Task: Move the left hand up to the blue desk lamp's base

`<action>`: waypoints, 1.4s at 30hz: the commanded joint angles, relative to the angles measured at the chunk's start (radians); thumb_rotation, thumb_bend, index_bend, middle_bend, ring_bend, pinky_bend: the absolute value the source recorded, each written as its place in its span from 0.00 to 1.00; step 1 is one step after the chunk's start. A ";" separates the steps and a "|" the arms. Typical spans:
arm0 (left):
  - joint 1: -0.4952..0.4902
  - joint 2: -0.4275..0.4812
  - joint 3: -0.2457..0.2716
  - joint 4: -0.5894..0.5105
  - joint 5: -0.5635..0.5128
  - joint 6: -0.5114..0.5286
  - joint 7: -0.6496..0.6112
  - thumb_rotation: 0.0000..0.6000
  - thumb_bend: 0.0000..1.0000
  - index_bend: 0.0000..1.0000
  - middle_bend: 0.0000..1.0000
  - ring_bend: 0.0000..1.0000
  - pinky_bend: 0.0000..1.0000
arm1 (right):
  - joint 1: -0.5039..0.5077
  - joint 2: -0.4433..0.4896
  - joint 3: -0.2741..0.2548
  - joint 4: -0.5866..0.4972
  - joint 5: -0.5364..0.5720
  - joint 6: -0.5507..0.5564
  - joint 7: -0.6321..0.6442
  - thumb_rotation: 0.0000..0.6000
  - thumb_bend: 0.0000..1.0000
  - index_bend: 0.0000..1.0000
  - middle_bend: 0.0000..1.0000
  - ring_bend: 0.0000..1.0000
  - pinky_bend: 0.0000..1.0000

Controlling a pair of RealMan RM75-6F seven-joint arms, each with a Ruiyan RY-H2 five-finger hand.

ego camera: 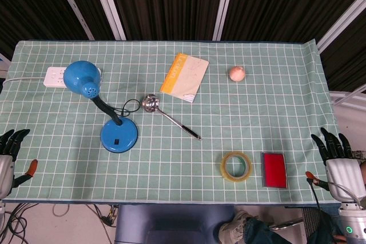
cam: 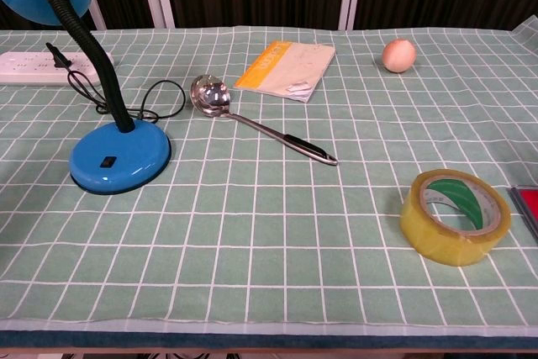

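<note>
The blue desk lamp stands at the table's left, its round base (ego camera: 119, 135) (cam: 120, 157) flat on the green checked cloth and its shade (ego camera: 82, 79) bent back on a black neck. My left hand (ego camera: 8, 155) hangs off the table's left edge, well left of the base, fingers spread and holding nothing. Off the right edge is my right hand (ego camera: 338, 161), fingers apart and empty too. The chest view shows neither hand.
A white power strip (ego camera: 55, 76) lies behind the lamp, its black cord looping by the base. A metal ladle (ego camera: 168, 115), an orange-edged booklet (ego camera: 184, 76), an egg (ego camera: 237, 73), a tape roll (ego camera: 235, 166) and a red box (ego camera: 274, 169) lie further right.
</note>
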 commanded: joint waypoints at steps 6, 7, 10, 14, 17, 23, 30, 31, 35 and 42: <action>-0.006 0.004 0.003 -0.003 -0.005 -0.023 0.005 1.00 0.38 0.11 0.12 0.06 0.12 | 0.002 -0.002 0.002 0.003 0.006 -0.005 -0.009 1.00 0.17 0.13 0.04 0.11 0.00; -0.007 0.004 0.005 -0.004 -0.004 -0.024 0.006 1.00 0.38 0.11 0.12 0.06 0.12 | 0.001 -0.002 0.002 0.003 0.005 -0.003 -0.011 1.00 0.17 0.13 0.04 0.11 0.00; -0.007 0.001 0.005 -0.004 0.005 -0.019 0.007 1.00 0.39 0.11 0.13 0.08 0.12 | -0.001 -0.004 0.002 0.004 0.002 0.005 -0.012 1.00 0.17 0.13 0.04 0.11 0.00; -0.004 -0.009 0.000 0.003 0.019 0.000 -0.001 1.00 0.39 0.11 0.15 0.10 0.12 | -0.003 -0.003 0.001 0.000 0.009 -0.001 -0.013 1.00 0.17 0.13 0.04 0.11 0.00; -0.003 -0.014 -0.001 0.009 0.022 0.006 -0.006 1.00 0.40 0.11 0.16 0.10 0.12 | -0.003 -0.002 0.000 -0.001 0.009 -0.002 -0.016 1.00 0.17 0.13 0.04 0.11 0.00; -0.004 -0.019 0.002 0.013 0.026 0.001 -0.003 1.00 0.40 0.11 0.16 0.11 0.12 | -0.003 -0.001 0.001 -0.004 0.012 -0.004 -0.018 1.00 0.17 0.13 0.04 0.11 0.00; -0.012 -0.030 -0.001 0.021 0.019 -0.016 0.012 1.00 0.43 0.11 0.21 0.17 0.20 | -0.004 0.000 -0.001 -0.006 0.015 -0.007 -0.018 1.00 0.17 0.13 0.04 0.11 0.00; -0.015 -0.035 -0.001 0.025 0.021 -0.019 0.015 1.00 0.45 0.11 0.25 0.22 0.26 | -0.004 0.000 0.000 -0.006 0.015 -0.007 -0.019 1.00 0.17 0.13 0.04 0.11 0.00; -0.032 -0.063 0.001 0.051 0.041 -0.034 0.046 1.00 0.61 0.11 0.57 0.58 0.69 | -0.004 -0.001 0.000 -0.006 0.017 -0.009 -0.019 1.00 0.17 0.13 0.04 0.11 0.00; -0.129 -0.161 0.026 0.095 0.069 -0.205 0.125 1.00 0.82 0.13 0.78 0.79 0.85 | -0.005 -0.001 -0.002 -0.013 0.027 -0.019 -0.028 1.00 0.17 0.13 0.04 0.11 0.00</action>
